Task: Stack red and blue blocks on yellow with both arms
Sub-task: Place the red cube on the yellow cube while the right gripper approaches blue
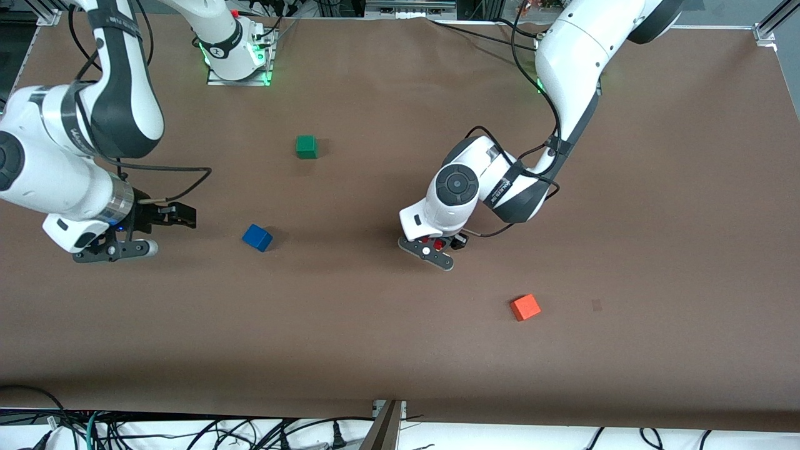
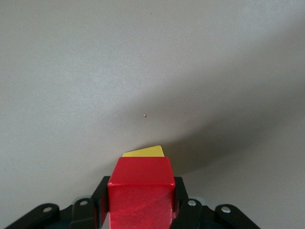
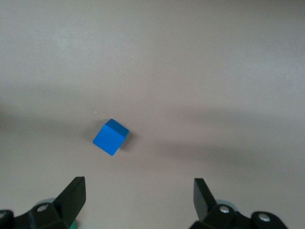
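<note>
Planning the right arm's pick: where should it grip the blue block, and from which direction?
Come straight down and close on two opposite side faces of the blue block. It lies flat on the table with bare space all round, but turned askew, so I'd rotate the open right gripper to square its fingers with the faces.

Left claw (image 2: 141,210) low mid-table, fingers clamped; right claw (image 3: 139,195) raised at its own end, fingers wide apart

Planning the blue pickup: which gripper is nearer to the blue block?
The right gripper. It hangs open beside the blue block, toward the right arm's end of the table. The left gripper, shut on the red block, is farther off, over the yellow block.
</note>
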Robot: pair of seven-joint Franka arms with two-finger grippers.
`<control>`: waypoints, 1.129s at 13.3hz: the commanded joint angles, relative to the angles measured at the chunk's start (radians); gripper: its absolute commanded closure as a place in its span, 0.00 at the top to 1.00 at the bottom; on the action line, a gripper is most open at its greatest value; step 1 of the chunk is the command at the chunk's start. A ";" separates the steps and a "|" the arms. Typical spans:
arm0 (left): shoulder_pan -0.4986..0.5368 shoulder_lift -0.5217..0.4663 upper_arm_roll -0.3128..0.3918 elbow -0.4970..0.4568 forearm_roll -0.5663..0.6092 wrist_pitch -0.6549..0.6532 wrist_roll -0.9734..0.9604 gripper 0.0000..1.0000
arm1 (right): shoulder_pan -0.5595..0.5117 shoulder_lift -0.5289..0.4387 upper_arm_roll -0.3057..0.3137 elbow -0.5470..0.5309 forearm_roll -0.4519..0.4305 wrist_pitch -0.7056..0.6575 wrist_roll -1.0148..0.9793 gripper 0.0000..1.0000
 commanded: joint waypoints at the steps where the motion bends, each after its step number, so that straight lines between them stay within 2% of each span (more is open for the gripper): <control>1: -0.015 0.013 0.011 0.032 0.019 -0.013 -0.020 0.01 | 0.009 0.016 0.007 0.013 0.021 0.006 -0.002 0.99; 5: -0.013 0.013 0.011 0.021 0.022 -0.015 -0.032 0.02 | 0.042 0.030 0.009 0.013 0.031 0.030 -0.002 0.99; 7: -0.013 0.013 0.011 0.020 0.022 -0.021 -0.032 0.02 | 0.042 0.045 0.009 0.013 0.099 0.032 -0.005 1.00; 8: -0.013 0.013 0.011 0.018 0.024 -0.023 -0.032 0.02 | 0.044 0.056 0.009 0.013 0.103 0.035 -0.005 1.00; 15: -0.015 0.013 0.011 0.008 0.024 -0.033 -0.033 0.03 | 0.134 0.189 0.009 0.009 0.142 0.200 0.091 1.00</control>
